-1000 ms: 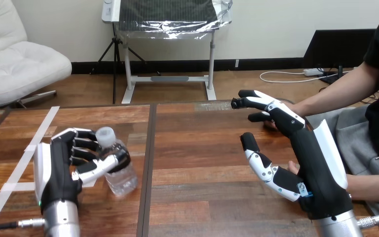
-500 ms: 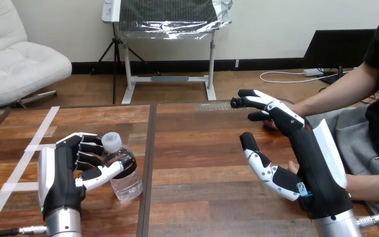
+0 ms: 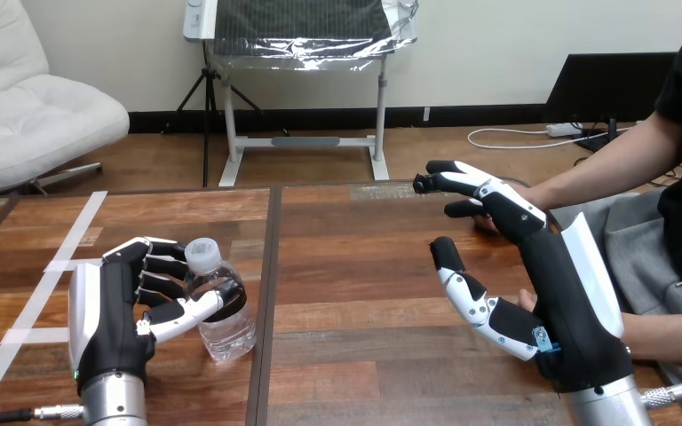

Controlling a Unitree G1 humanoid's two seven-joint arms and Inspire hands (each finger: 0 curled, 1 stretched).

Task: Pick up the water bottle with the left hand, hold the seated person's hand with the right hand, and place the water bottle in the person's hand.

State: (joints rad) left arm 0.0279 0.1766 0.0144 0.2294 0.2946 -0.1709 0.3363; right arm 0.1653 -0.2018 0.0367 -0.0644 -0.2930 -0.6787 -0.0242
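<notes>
Head view: I see left robot hand (image 3: 120, 306) clamped round clear plastic water bottle with white cap (image 3: 224, 315), near upright at wooden bench (image 3: 364, 257), left half. Right robot hand (image 3: 555, 275) spread apart, beside person's hand (image 3: 526, 301); can't tell contact.

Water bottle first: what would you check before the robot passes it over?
1. Left hand curled round the water bottle: ok.
2. Cap on the bottle: ok.
3. Bottle lifted off the table: cannot tell.
4. Right hand holding the person's hand: not ok, its fingers are straight.
5. Person's palm turned up to receive: cannot tell, mostly hidden behind the right hand.
</notes>
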